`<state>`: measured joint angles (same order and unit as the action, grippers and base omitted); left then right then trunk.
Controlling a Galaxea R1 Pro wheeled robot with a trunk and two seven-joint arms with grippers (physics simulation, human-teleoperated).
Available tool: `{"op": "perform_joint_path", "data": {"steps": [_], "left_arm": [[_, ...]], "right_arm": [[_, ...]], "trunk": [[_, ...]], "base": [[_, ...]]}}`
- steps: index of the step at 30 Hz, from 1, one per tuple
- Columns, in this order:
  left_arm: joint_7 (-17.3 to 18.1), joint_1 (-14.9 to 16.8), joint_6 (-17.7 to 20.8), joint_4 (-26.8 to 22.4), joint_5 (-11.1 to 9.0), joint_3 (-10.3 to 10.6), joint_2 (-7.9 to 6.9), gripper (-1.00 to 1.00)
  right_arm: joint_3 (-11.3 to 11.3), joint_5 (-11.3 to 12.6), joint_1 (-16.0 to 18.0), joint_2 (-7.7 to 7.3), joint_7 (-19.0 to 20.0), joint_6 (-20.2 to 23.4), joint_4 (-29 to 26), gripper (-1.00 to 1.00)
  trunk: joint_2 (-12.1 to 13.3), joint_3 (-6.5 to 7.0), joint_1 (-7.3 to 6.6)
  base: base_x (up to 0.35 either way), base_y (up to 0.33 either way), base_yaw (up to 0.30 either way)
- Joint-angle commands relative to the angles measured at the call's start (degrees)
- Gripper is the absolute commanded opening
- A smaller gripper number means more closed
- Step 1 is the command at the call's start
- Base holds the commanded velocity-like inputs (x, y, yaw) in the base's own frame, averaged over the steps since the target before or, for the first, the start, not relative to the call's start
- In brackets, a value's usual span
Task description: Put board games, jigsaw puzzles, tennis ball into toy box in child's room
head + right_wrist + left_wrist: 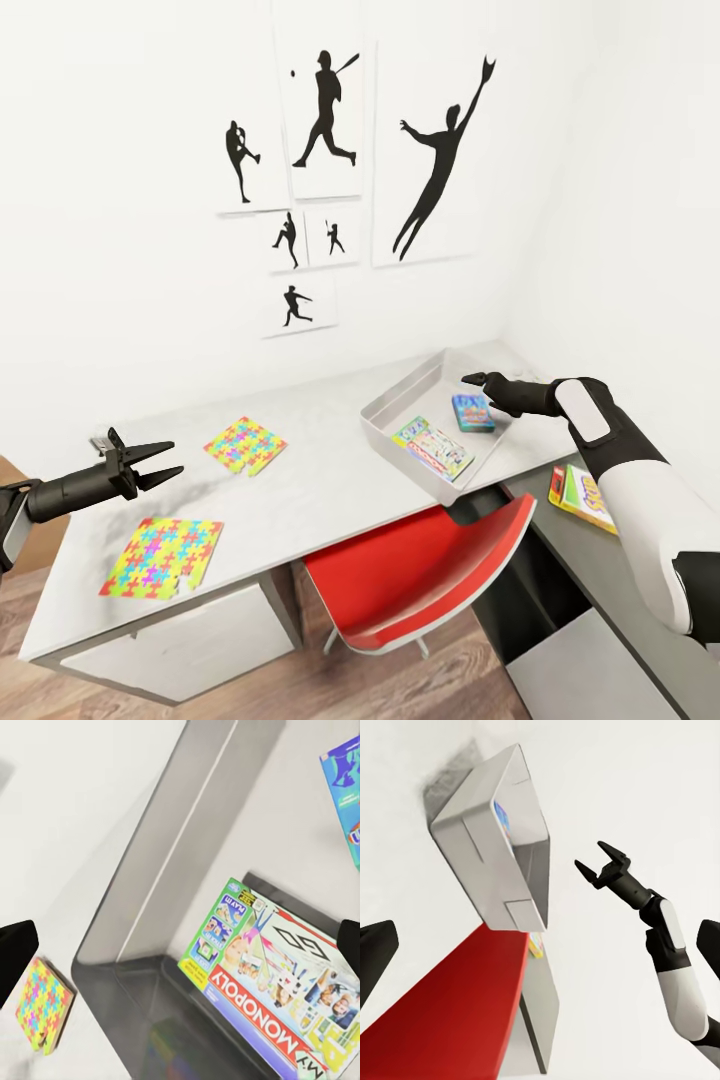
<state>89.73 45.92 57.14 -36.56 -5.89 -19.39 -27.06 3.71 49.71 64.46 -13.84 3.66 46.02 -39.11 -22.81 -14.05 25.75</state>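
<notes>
Head view: the long white tabletop (330, 480) runs along the wall, its right end meeting a corner. A shallow light-grey toy box (392, 412) sits there, partly overhanging the front edge above a red chair (420, 580). Inside lie a green-edged board game (433, 448), long axis along the box, and a smaller blue-purple board game (473, 412). A yellow-red board game (583, 497) rests on a lower grey surface (620, 590). Two bright jigsaw puzzles (245, 445) (163, 557) lie flat, well apart, with bare tabletop between. The left tool (150, 463) hovers spread wide, empty; the right tool (478, 380), above the box, is open in the left wrist view.
</notes>
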Motion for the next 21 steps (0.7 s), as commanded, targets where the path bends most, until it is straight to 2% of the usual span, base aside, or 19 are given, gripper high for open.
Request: {"op": "perform_joint_path", "data": {"steps": [1,21], "left_arm": [[0.3,0.0,0.6,0.0,0.1,0.0,-0.01,1.00],[0.3,0.0,0.6,0.0,0.1,0.0,-0.01,1.00]], "right_arm": [[0.2,-0.4,0.1,-0.05,0.4,0.1,0.0,1.00],[0.2,-0.4,0.1,-0.10,0.3,0.1,0.0,1.00]], "trunk": [[-0.1,-0.01,0.04],[-0.1,1.90,0.04]], "base": [[0.000,0.000,0.000],[0.000,0.000,0.000]]}}
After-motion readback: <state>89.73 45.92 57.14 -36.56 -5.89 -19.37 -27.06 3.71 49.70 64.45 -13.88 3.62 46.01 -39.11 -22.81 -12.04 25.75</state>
